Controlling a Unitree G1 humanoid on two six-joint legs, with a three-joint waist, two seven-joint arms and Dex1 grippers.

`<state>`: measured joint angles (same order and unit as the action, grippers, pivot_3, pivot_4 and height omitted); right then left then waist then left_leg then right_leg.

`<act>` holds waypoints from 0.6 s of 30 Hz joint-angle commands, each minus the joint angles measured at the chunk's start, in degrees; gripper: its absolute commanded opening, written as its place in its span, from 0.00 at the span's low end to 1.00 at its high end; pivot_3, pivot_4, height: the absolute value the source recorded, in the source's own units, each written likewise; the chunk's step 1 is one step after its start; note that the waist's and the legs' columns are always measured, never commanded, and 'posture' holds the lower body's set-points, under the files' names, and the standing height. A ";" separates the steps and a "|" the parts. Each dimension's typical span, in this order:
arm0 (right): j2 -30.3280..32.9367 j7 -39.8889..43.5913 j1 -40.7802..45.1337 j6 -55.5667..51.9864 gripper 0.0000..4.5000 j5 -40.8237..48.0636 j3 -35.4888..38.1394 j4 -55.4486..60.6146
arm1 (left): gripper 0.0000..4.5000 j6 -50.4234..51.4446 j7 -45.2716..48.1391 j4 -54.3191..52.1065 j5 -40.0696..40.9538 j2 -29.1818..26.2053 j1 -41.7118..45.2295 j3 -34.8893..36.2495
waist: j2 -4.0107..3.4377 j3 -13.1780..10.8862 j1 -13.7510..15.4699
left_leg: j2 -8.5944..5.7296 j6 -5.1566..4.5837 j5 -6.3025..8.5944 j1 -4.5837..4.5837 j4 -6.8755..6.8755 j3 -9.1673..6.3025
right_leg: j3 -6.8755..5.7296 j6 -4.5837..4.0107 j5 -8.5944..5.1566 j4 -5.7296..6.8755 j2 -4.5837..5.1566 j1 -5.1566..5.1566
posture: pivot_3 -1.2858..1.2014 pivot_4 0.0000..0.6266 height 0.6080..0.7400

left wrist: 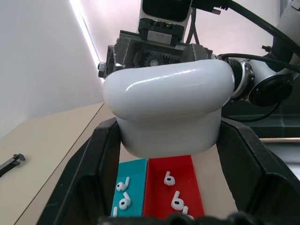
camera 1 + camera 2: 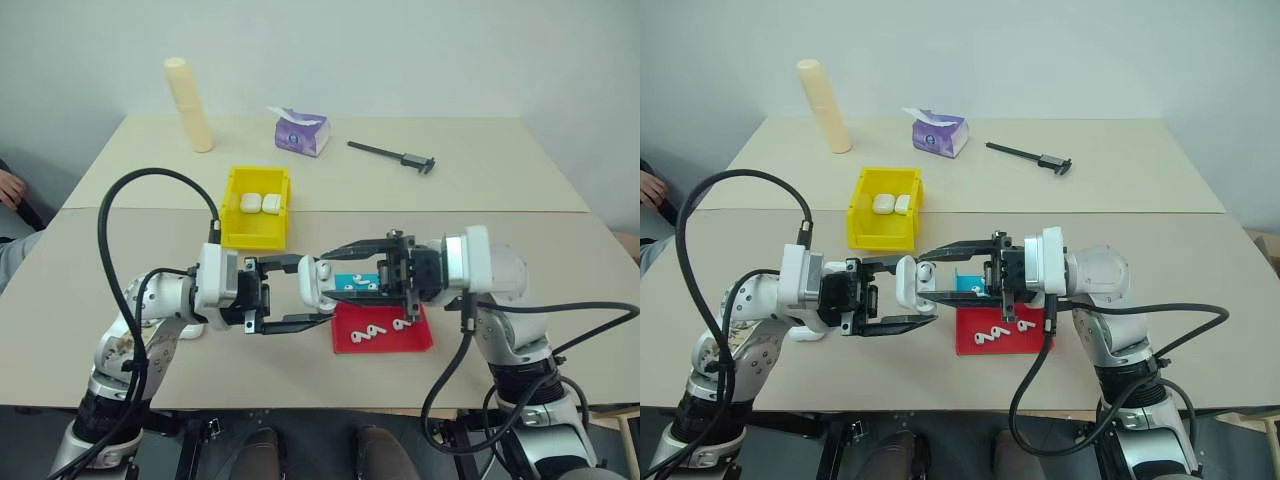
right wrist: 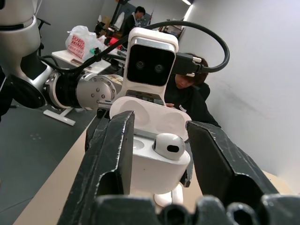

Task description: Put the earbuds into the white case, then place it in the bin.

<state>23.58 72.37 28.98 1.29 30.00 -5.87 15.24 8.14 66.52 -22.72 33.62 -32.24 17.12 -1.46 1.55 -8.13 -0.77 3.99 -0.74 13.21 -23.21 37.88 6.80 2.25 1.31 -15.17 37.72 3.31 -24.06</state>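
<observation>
Facing each other above the near table, the two grippers are met over the trays. The white case (image 2: 312, 282) is clamped between the fingers of the left gripper (image 2: 300, 295), which are held wide apart by its body, lid open. The right gripper (image 2: 345, 270) is seen partly spread around the case from the opposite side; in the right wrist view an earbud (image 3: 168, 146) is seen sitting in the open case, between the black fingers (image 3: 115, 154), and whether either finger touches it cannot be told.

Directly below the grippers lies the shallow red tray (image 2: 345, 340) with loose earbuds (image 2: 374, 331), and just beyond it the teal tray (image 2: 352, 281), largely covered by the right gripper. Bare tabletop (image 2: 60, 330) is left beside each arm, and the near edge runs close under the red tray.

Beyond the left gripper stands the yellow bin (image 2: 255, 230), apart from the fingers, with two closed white cases (image 2: 259, 203) inside. Open surface lies between the bin and the far items: a cream cylinder (image 2: 189, 104), a purple tissue pack (image 2: 301, 132) and a black caliper (image 2: 392, 155), all well apart from the grippers.

The left wrist view gives the case's rounded underside and the two trays side by side beneath it; the right wrist view alone gives the open lid's interior and a seated person (image 3: 190, 96) beyond the table. A person's hand (image 2: 10, 187) is seen past the table's left edge.
</observation>
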 commanded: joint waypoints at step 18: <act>26.28 12.89 31.90 -13.83 0.50 -34.15 -24.29 -19.54 | 0.62 -12.48 -0.32 4.54 -12.49 -2.93 -11.72 -1.06 | -0.04 -0.03 0.18 | 0.01 -0.03 0.02 -0.08 -0.04 0.31 | 0.03 -0.04 -0.01 -0.07 0.07 -0.18 | 0.52 0.24 1.00</act>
<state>49.94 83.39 58.87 -15.47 -0.01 -28.03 -2.66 -2.87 67.70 -16.91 21.32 -35.91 5.10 -2.18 1.51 -8.16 -0.59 4.00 -0.77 13.23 -23.31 37.85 7.12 2.27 1.27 -15.18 37.65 3.39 -24.24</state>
